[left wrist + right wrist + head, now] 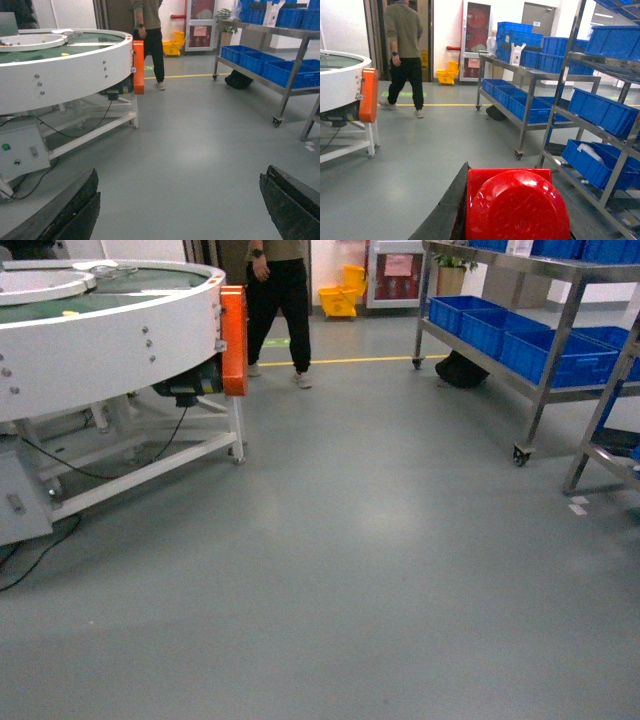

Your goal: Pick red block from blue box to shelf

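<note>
The red block point(516, 207) fills the bottom of the right wrist view, its round stud facing the camera. My right gripper point(512, 215) is shut on it, with a dark finger point(447, 210) pressed against its left side. The steel shelf point(600, 65) stands ahead and to the right in that view, and shows at the right edge of the head view as the shelf point(545, 270). My left gripper point(180, 205) hangs open over bare floor, nothing between its fingers point(75, 207). The blue box is out of view. Neither gripper shows in the head view.
Dark blue ribbed crates point(610, 42) fill the shelf tiers; more blue crates point(520, 340) sit on the low tier. A white round conveyor table point(100, 330) with an orange guard point(233, 340) stands at left. A person point(278, 300) walks at the back. Grey floor point(350, 540) lies between.
</note>
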`<state>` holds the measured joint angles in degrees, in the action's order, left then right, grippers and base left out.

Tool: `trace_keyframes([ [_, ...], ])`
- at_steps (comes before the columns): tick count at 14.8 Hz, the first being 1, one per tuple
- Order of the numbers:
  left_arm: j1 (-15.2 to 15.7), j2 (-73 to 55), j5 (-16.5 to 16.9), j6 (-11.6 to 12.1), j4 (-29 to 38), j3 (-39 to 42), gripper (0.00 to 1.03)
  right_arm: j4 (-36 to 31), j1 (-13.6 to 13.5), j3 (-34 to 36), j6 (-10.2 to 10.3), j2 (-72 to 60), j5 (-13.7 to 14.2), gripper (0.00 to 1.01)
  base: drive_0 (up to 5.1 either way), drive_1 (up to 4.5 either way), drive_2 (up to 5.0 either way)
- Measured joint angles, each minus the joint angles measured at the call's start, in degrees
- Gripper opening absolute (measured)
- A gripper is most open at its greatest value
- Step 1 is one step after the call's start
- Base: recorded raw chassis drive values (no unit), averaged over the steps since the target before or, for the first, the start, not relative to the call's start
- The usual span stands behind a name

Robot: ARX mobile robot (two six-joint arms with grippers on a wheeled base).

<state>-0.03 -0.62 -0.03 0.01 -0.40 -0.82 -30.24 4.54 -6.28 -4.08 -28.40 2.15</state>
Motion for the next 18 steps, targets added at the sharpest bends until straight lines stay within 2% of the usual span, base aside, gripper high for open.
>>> trace_keyframes([
  [18, -0.1, 0.0, 0.0, 0.0, 0.2, 0.0, 0.98, -0.1, 0.0, 0.0, 0.0, 0.0, 0.0, 0.27, -0.1, 4.19, -4.3],
])
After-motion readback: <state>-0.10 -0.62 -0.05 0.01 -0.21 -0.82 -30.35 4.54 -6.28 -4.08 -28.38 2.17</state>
